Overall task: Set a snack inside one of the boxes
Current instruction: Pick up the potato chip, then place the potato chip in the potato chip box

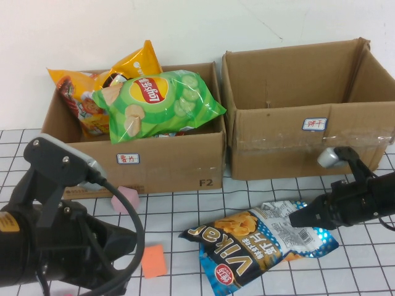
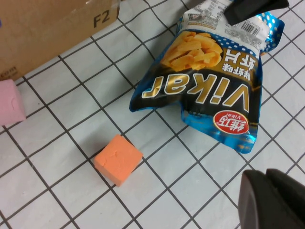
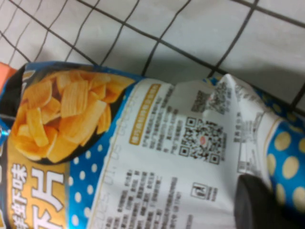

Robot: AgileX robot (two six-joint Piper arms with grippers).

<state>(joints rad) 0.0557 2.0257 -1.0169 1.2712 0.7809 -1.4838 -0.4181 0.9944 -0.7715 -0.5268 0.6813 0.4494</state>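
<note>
The snack, a dark blue Vikar chip bag [image 1: 259, 246], lies flat on the checked table in front of the two cardboard boxes, and also shows in the left wrist view [image 2: 209, 86]. My right gripper [image 1: 295, 219] reaches in from the right. Its fingers are closing on the bag's white printed end [image 3: 143, 157], with one dark fingertip [image 3: 262, 205] pressing on the foil. The left box [image 1: 166, 163] holds a green Lay's bag [image 1: 160, 102] and an orange bag [image 1: 86, 92]. The right box [image 1: 278, 145] stands open. My left gripper [image 2: 274, 200] hovers shut over bare table, left of the snack.
A pink foam block [image 1: 125, 198] lies in front of the left box. An orange foam block [image 1: 153, 261] sits nearer me, between my left arm [image 1: 68, 246] and the snack. A white wall stands behind the boxes.
</note>
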